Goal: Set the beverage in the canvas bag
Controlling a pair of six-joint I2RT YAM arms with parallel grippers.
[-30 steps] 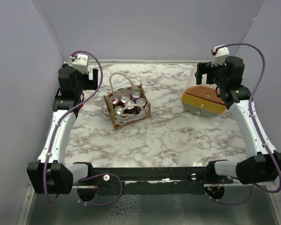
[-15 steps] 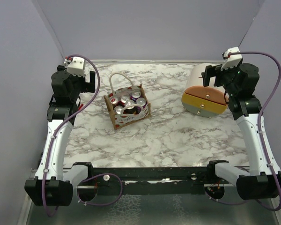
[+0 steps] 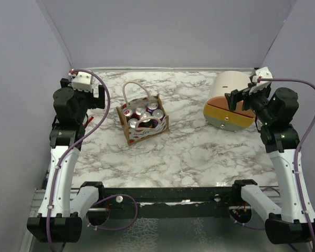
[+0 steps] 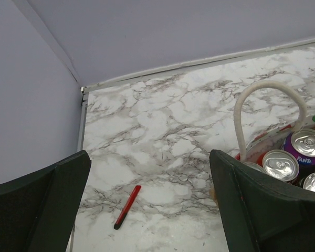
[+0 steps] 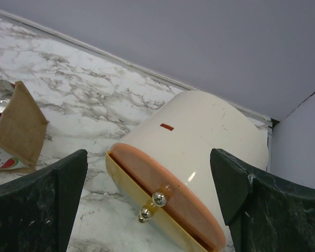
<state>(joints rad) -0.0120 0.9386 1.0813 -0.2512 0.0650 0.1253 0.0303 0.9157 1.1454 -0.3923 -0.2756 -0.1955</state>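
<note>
Top external: cans (image 3: 146,112) inside canvas bag (image 3: 145,135); left fingers (image 4: 42,210), right fingers (image 5: 37,202) apart, empty.

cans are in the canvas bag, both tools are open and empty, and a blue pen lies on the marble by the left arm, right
Not quite: the pen is red, not blue, as the left wrist view shows. The cans are in the canvas bag, and the left tool and right tool are open and empty.

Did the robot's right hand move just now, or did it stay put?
Yes. The right gripper has drawn back toward the near edge and out to the right, judged against the domed container, which has not shifted.
</note>
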